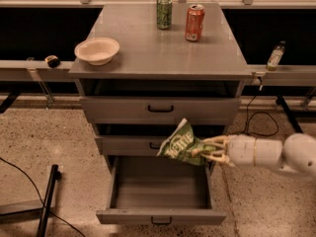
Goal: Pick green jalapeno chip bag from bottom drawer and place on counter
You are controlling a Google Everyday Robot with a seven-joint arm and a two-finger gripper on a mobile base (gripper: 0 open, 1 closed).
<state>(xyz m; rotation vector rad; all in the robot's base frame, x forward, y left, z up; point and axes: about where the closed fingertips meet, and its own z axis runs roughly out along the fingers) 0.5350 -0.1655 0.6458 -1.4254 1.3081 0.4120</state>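
Note:
The green jalapeno chip bag [179, 143] is crinkled with white lettering and hangs in the air in front of the middle drawer. My gripper [206, 151] reaches in from the right on a white arm and is shut on the bag's right end. The bottom drawer [160, 215] is pulled out below the bag and its inside looks bare. The counter [148, 53] is the grey top of the cabinet, well above the bag.
On the counter stand a green soda can [164, 12], a red soda can [195, 22] and a white bowl [97, 50] at the left front. A small bottle [275, 56] sits on the ledge at right. A black stand leg [47, 201] lies on the floor at left.

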